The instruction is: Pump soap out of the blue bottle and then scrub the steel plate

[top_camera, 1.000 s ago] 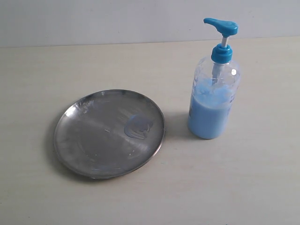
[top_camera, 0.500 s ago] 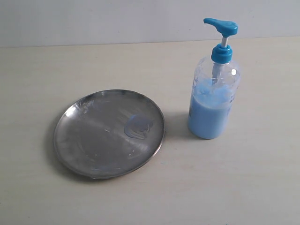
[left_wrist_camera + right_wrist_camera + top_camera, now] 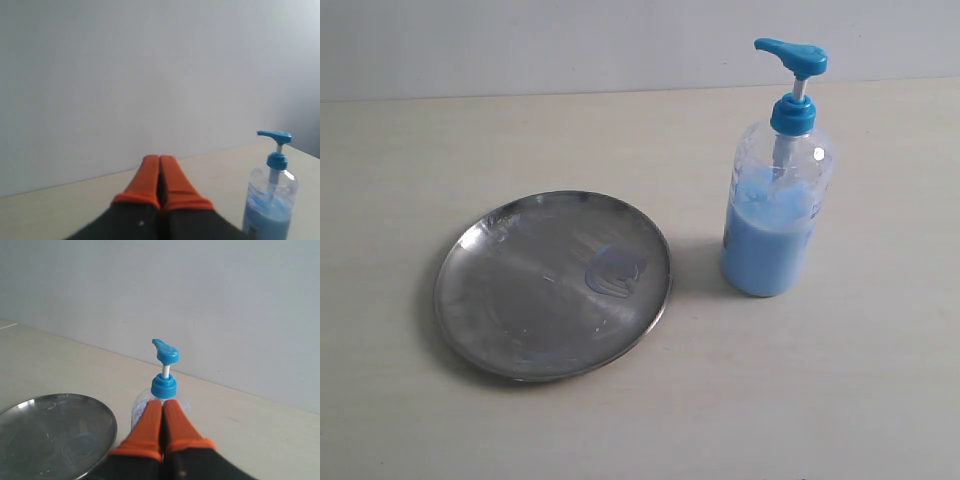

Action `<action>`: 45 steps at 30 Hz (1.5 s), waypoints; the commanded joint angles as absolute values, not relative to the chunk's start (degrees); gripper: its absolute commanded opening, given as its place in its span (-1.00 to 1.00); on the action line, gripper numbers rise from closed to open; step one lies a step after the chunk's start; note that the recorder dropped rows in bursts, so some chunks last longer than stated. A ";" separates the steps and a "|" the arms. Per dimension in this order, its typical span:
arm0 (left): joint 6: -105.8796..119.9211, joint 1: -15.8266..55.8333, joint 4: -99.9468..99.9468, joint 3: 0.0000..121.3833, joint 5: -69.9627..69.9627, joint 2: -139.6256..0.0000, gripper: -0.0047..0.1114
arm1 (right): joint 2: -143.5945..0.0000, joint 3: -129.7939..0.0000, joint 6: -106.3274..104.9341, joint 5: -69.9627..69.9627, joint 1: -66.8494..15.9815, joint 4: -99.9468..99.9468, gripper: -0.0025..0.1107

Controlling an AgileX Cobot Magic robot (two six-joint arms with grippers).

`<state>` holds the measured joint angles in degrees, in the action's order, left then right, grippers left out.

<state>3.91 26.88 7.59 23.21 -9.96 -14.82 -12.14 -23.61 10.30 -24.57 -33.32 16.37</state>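
Blue bottle (image 3: 775, 210) is standing upright on the table (image 3: 840, 390), near the steel plate (image 3: 510, 300) | soap (image 3: 614, 270) is lying as a blue smear on the plate's bottle-side half | left gripper (image 3: 159, 161) is holding its jaws pressed together, gripping nothing | right gripper (image 3: 162, 406) is doing likewise, closed and empty, bottle beyond its tips.

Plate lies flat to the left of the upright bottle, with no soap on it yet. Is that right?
Not quite. The plate does lie flat to the left of the upright bottle, but it already carries a blue soap smear, as the exterior view shows.
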 commanded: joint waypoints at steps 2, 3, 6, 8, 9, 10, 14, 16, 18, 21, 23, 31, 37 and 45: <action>-4.46 21.47 0.00 17.22 -6.97 -9.55 -0.92 | -12.06 -23.26 10.48 -23.76 -33.36 16.52 -0.96; -5.45 20.69 -0.86 16.36 -6.86 -8.75 -0.92 | -12.06 -23.26 10.48 -23.76 -33.36 16.52 -0.96; -8.47 18.12 -4.06 13.38 -6.72 -6.34 -0.92 | -12.06 -23.26 10.48 -23.76 -33.36 16.52 -0.96; -9.39 16.35 -4.53 11.63 -6.72 -4.98 -0.92 | -12.06 -23.26 10.48 -23.76 -33.36 16.52 -0.96; -9.44 15.69 -4.53 10.80 -6.72 -4.55 -0.92 | -12.06 -23.26 10.48 -23.76 -33.36 16.52 -0.96; -9.57 14.69 -4.53 9.97 -6.57 -4.02 -0.92 | -12.06 -23.26 10.48 -23.76 -33.36 16.52 -0.96; -10.73 11.52 -4.53 6.89 -5.39 -3.60 -0.92 | -12.06 -23.26 10.48 -23.76 -33.36 16.52 -0.96; -11.09 10.32 -4.53 5.32 -4.87 -3.60 -0.92 | -12.06 -23.26 10.48 -23.76 -33.36 16.52 -0.96; -11.10 9.68 -4.53 3.88 -4.57 -3.35 -0.92 | -12.06 -23.26 10.48 -23.76 -33.36 16.52 -0.96; -11.10 9.16 -4.53 1.62 -3.84 -2.81 -0.92 | -12.06 -23.26 10.48 -23.76 -33.36 16.52 -0.96; -11.10 9.15 -4.53 0.02 -3.56 -2.41 -0.92 | -12.06 -23.26 10.48 -23.76 -33.36 16.52 -0.96; -9.20 9.15 -4.53 0.00 -4.94 -1.23 -0.92 | -12.06 -23.26 10.48 -23.76 -33.36 16.52 -0.96; -8.78 7.22 -4.53 0.00 -8.61 -0.49 -0.92 | -12.06 -23.26 10.48 -23.76 -33.36 16.52 -0.96; -9.00 4.55 -4.53 0.00 -14.90 0.00 -0.92 | -12.06 -23.26 10.48 -23.76 -33.36 16.52 -0.96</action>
<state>-9.03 4.76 -4.17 0.19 -12.73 -0.35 -12.14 -23.61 10.30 -24.57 -33.32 16.37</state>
